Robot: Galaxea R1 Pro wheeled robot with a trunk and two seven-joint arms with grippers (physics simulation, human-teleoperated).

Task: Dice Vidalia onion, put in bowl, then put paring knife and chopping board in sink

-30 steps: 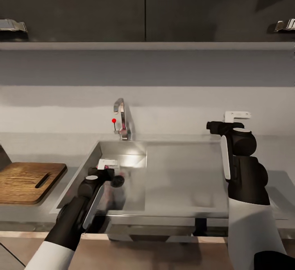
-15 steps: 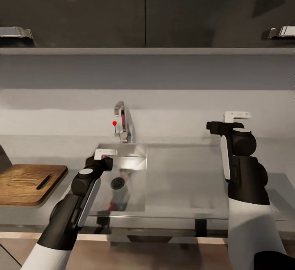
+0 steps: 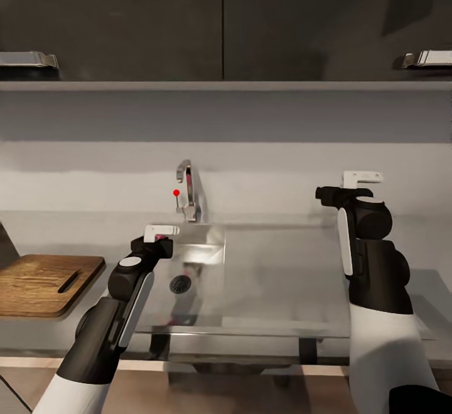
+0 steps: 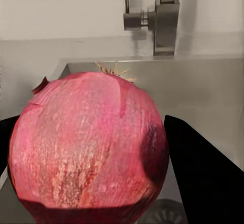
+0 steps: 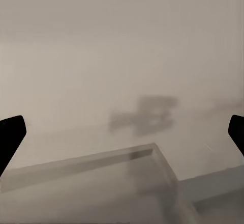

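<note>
We are seeing the tabletop (image 3: 37, 332), with the sink (image 3: 276, 276) in its middle and the chopping board (image 3: 44, 283) near its left edge. Our left fingers (image 4: 203, 178) are pinching the Vidalia onion (image 4: 89, 147) above the sink's left end. Our right fingers (image 5: 10, 135) are spreading wide.

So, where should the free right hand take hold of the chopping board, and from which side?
Probably at the end with the oblong handle slot, coming from above on the sink side. The chopping board lies flat on the countertop, slot end toward the sink.
</note>
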